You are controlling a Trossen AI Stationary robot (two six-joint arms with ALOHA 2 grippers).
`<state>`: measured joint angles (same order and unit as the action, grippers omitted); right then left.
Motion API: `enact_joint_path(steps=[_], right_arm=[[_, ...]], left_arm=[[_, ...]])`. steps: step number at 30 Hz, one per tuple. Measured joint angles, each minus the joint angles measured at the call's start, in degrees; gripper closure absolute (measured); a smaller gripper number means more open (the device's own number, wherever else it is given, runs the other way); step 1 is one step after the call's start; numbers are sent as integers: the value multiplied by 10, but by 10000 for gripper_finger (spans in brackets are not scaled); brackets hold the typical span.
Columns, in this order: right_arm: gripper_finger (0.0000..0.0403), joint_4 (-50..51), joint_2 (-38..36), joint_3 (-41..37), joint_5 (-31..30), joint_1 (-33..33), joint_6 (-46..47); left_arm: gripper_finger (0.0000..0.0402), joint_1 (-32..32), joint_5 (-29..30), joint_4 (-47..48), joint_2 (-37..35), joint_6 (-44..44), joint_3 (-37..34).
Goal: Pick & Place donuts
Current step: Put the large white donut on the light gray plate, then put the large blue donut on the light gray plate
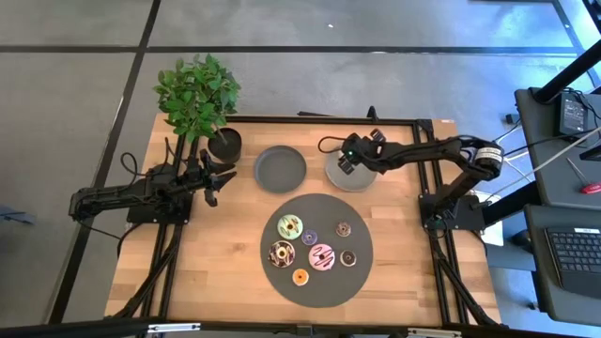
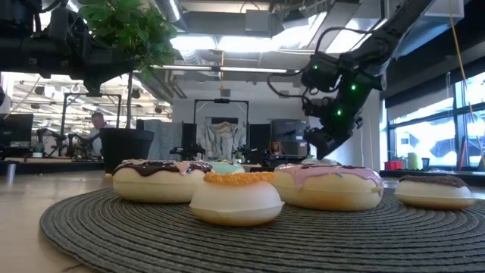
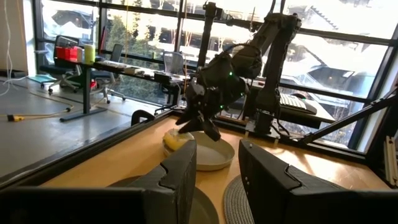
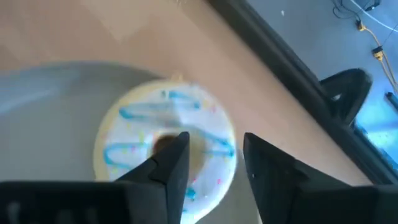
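A white donut with blue drizzle (image 4: 165,143) lies flat on the right grey plate (image 4: 43,93), near its rim; the left wrist view shows this donut (image 3: 175,140) there too. My right gripper (image 4: 214,146) hovers open right over it, one finger above the hole and one past the outer edge. From above, the right gripper (image 1: 346,161) is over that plate (image 1: 364,180). Several more donuts (image 1: 322,255) rest on the dark round mat (image 1: 331,287). My left gripper (image 1: 214,180) waits open at the table's left, beside the plant pot. My right gripper is open above the white donut, fingers pointing down. One fingertip (image 4: 177,155) is over the ring's hole, the other stands outside the ring. Whether either finger touches the donut, I cannot tell. The donut lies on the plate.
A second grey plate (image 1: 280,169) sits left of the first, with nothing on it. A potted plant (image 1: 223,144) stands at the far left, close to my left gripper. The black frame rails (image 1: 310,119) run along the table's far edge and sides. Bare wood shows at the near left.
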<state>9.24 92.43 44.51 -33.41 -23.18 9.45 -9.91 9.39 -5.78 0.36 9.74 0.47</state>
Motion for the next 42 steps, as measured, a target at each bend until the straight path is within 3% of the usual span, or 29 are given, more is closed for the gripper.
enact_joint_path(steps=[7,10,12,16,21,26,32,42], right_arm=[[247,48,-55,0,1,3,14],[247,73,-82,0,22,14,36],[247,70,-99,0,86,35,17],[247,23,-109,0,220,99,-28],[247,-11,-109,0,192,167,-37],[247,-13,-109,0,127,190,-57],[247,-12,-109,0,125,189,-53],[247,-8,-109,0,125,189,-51]], left_arm=[[285,0,0,0,0,3,0],[285,0,0,0,0,46,0],[286,0,-1,0,3,103,0],[286,0,-32,-7,24,117,0],[286,6,-74,-82,88,124,0],[286,33,-49,-107,208,120,33],[286,77,-33,-109,403,64,131],[286,150,-107,-108,694,-29,283]])
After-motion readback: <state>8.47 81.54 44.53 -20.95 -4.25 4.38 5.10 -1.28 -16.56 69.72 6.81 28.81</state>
